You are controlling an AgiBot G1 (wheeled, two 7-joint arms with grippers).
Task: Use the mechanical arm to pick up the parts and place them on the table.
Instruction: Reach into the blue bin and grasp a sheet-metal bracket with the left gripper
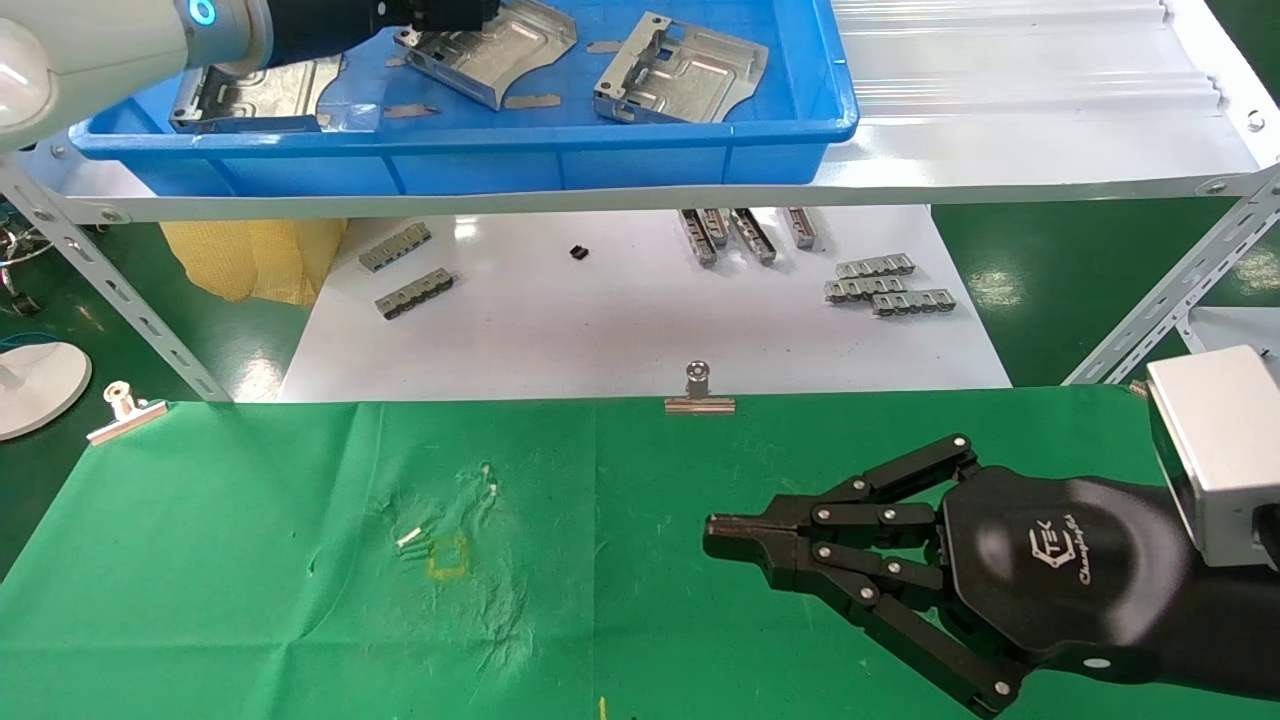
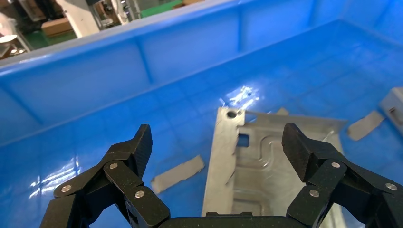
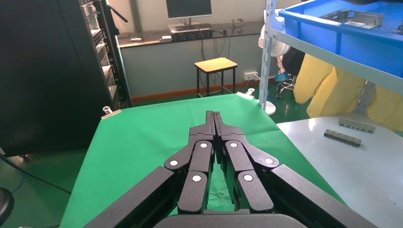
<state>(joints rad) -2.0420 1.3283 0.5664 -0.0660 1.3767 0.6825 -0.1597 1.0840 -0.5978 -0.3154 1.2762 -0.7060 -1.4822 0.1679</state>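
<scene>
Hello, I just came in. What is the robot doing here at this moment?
The robot is picking sheet-metal parts out of the blue bin on the shelf. Its left gripper is inside the bin, fingers open, poised over one part but not gripping it. Two more parts lie in the bin. The right gripper is shut and empty, hovering over the green table. No part is on the table.

The left arm [image 1: 120, 40] has a glossy white rounded shell with a glowing blue ring and a black forearm. The right gripper [image 1: 725, 535] is matte black — jointed multi-link fingers [image 3: 202, 156] studded with silver rivets — on a hexagonal palm [image 1: 1060, 560] bearing a white logo, beside a silver-grey box-shaped wrist block [image 1: 1215, 450].
</scene>
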